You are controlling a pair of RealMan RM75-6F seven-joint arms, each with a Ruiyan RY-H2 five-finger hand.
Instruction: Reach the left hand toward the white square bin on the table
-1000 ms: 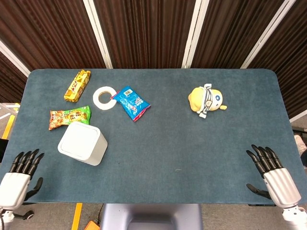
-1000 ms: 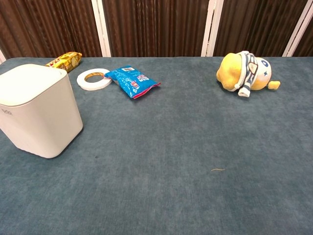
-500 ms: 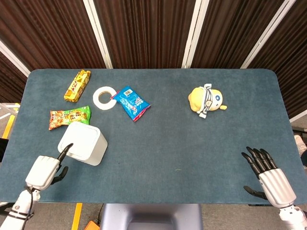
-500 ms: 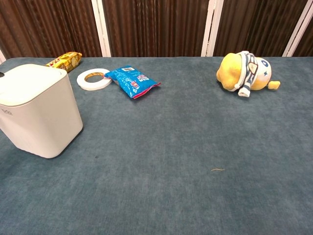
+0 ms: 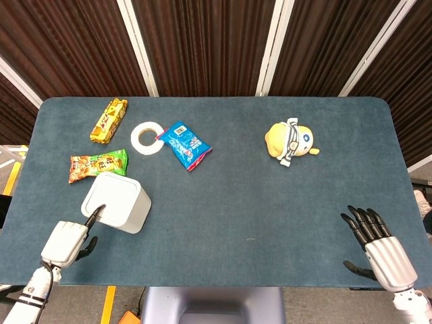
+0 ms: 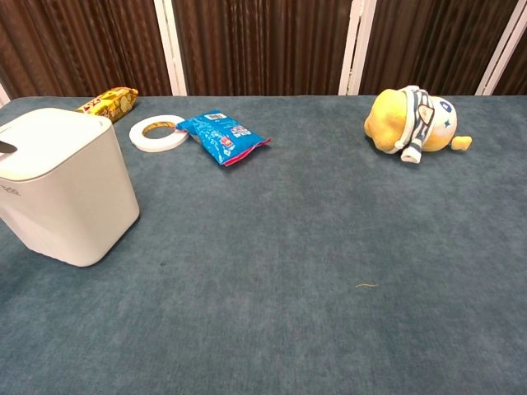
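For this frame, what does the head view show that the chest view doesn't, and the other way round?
Only the head view shows the left hand, one finger reaching over the white square bin, the right hand with fingers spread, and the orange-green snack bag. The chest view shows the bin's side walls larger, plus a dark fingertip at its lid. Both share the bin, yellow snack bar, tape roll, blue snack bag and yellow plush toy.

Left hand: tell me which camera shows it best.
The head view: the whole left hand shows there, one fingertip over the white bin's lid. The chest view catches only a dark fingertip at the frame's left edge.
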